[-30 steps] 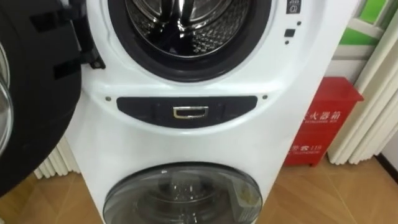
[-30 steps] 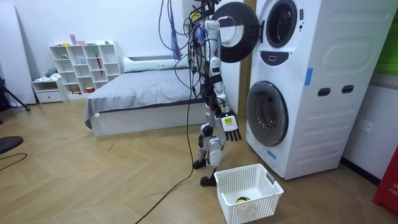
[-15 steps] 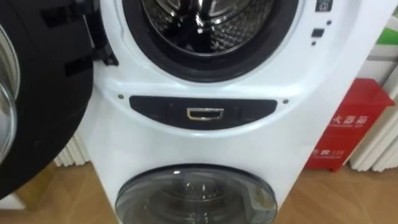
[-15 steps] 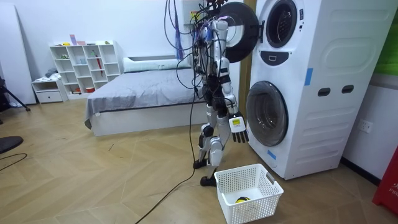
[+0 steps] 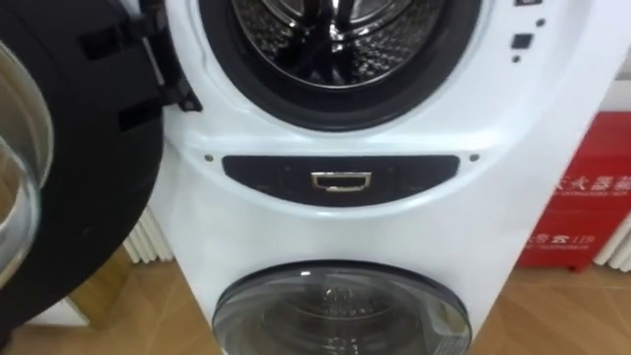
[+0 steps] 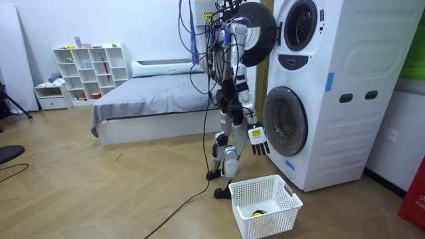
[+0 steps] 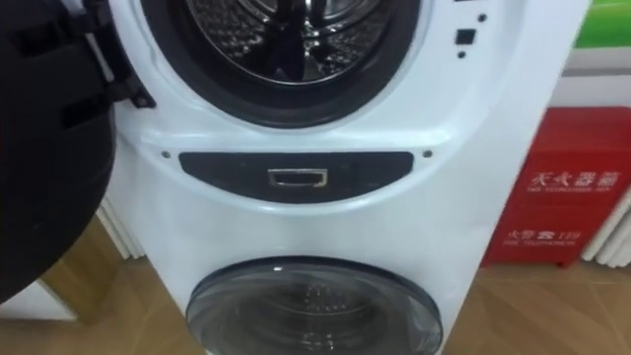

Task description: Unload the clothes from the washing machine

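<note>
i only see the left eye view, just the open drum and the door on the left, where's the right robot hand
Observer: In the room view the right robot hand hangs low with straight fingers and holds nothing, in front of the lower machine's door.
Operator: ok, any basket around
Observer: Yes, a white basket stands on the floor close to the robot's feet.
Operator: anything in it
Observer: A small yellow and dark item lies at its bottom. I cannot tell what it is.
</note>
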Robot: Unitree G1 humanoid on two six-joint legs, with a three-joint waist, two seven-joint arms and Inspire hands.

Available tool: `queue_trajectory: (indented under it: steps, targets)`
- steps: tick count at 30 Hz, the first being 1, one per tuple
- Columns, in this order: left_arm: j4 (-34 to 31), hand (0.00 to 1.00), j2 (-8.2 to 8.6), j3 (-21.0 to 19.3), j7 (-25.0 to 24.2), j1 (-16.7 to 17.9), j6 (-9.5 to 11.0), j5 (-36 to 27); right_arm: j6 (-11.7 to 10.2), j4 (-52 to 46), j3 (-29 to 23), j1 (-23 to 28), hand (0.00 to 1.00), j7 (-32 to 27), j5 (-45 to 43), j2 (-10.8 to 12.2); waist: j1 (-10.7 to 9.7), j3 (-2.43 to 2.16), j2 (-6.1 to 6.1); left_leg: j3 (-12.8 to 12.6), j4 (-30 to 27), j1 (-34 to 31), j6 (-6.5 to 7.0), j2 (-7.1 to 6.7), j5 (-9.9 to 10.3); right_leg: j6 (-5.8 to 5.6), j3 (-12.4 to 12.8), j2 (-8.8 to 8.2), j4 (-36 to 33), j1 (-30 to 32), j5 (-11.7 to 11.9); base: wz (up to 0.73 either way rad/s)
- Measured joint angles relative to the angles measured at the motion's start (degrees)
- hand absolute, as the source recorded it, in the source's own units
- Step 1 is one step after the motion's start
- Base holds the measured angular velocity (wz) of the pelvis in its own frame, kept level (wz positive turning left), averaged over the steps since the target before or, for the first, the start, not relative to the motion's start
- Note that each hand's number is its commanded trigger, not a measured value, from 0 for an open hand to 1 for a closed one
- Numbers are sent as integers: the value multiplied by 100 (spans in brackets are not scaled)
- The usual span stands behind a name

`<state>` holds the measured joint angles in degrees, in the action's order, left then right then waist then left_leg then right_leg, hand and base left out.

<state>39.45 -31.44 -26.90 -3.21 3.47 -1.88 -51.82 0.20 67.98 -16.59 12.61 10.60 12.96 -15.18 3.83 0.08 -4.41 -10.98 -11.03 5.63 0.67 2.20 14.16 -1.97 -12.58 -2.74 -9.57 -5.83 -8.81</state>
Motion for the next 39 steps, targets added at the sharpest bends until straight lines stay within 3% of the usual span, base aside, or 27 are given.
queue_trajectory:
  steps: [3, 4, 7, 10, 14, 16, 19, 22, 24, 26, 28, 29, 30, 31, 34, 38, 39]
  targets:
    - [-499, 0, -9, -6, 23, 19, -457, 90, 111, -190, -280, 260, 0, 25, -33, 28, 154, -8, 11, 39, -37, -16, 0, 7, 0, 0, -2, 2, 2, 11, 0, 7]
    - [-516, 0, -26, -7, 24, 19, -505, 90, 116, -190, -376, 271, 0, 19, -60, 27, 171, -7, 9, 45, -41, -18, 0, 7, 0, 0, 3, 2, 4, 10, 0, 0]
    - [-616, 0, -277, -4, 46, -21, -944, 297, 117, -333, -624, 395, 0, 18, -242, 23, 305, -7, -3, 61, -66, -78, -3, 9, 2, 5, -8, 17, 106, 2, 4, -1]
    - [-799, 0, -404, -3, 117, -89, -1364, 539, 143, -387, -757, 505, 0, 6, -407, 27, 453, -9, -19, 67, -76, -109, -4, 11, 1, 5, 13, 26, 148, 22, 4, -1]
    - [-992, 0, -454, -3, 278, -89, -1649, 544, 294, -421, -891, 543, 0, 21, -464, 29, 537, -10, -17, 74, -76, -121, -5, 9, 1, 5, 59, 30, 177, 23, 4, -2]
    - [-1158, 0, -579, -1, 325, -89, -1897, 750, 363, -496, -1039, 553, 0, 37, -586, 17, 622, -21, 2, 84, -76, -116, -5, 10, 1, 8, 80, 32, 178, 31, 6, -7]
    - [-1184, 0, -632, 4, 377, -90, -1937, 834, 352, -587, -1098, 543, 0, 42, -670, 16, 595, -36, 27, 152, -76, -99, -5, 6, 1, 8, 80, 34, 183, 21, 6, 2]
    - [-1468, 0, -636, 5, 408, -92, -1977, 1413, 366, -573, -1080, 556, 0, 89, -781, 23, 580, -60, 94, 231, -76, -86, -5, 8, 1, 8, 96, 42, 183, 0, 6, 10]
    - [-1778, 0, -634, 16, 446, -91, -2024, 2021, 364, -590, -1082, 546, 0, 84, -969, 25, 540, -35, 156, 287, -83, -83, -5, 8, 0, 8, 137, 42, 185, -25, 6, 21]
    - [-2149, 0, -623, 34, 585, -89, -2076, 2335, 359, -578, -1038, 551, 0, 79, -997, 47, 487, 27, 241, 376, -147, -116, -7, 4, 1, 8, 102, 40, 181, -71, 6, 34]
    - [-2967, 0, -540, 218, 821, -68, -2096, 3038, 364, -565, -928, 576, 0, 80, -1137, 91, 425, 89, 351, 582, -282, -293, -9, 5, 4, 21, 159, 24, 161, -64, 15, 60]
    - [-3117, 0, -501, 230, 840, -62, -2097, 3091, 365, -564, -926, 572, 0, 83, -1138, 106, 425, 98, 365, 621, -283, -320, -7, 2, 2, 21, 169, 17, 160, -58, 15, 56]
    - [-3323, 0, -358, 246, 895, -42, -2109, 3254, 352, -545, -838, 536, 0, 93, -1149, 121, 409, 102, 371, 681, -329, -379, 0, -11, 4, 12, 137, 9, 163, -59, 24, 44]
    - [-3657, 0, -111, 221, 1033, 118, -2110, 3441, 344, -526, -736, 487, 0, 121, -1152, 152, 327, 102, 371, 794, -396, -454, 15, -33, 13, 9, 79, 6, 171, -67, 35, 44]
    - [-4327, 0, 303, 378, 1168, 387, -2183, 3858, 351, -245, -416, 374, 0, 229, -1111, 186, 212, 105, 366, 1046, -557, -596, 45, -102, 10, 9, 151, -19, 165, -105, 42, 49]
    - [-5086, 0, 736, 473, 1200, 834, -2219, 4152, 336, -81, -20, 196, 0, 263, -1053, 191, 122, 109, 361, 1214, -645, -709, 105, -177, -19, 5, 160, -73, 145, -93, 48, 31]
    - [-5251, 0, 914, 511, 1237, 913, -2219, 4211, 288, -14, 72, 119, 0, 262, -993, 192, 92, 112, 357, 1255, -650, -710, 129, -207, -36, 4, 155, -98, 133, -101, 47, 19]
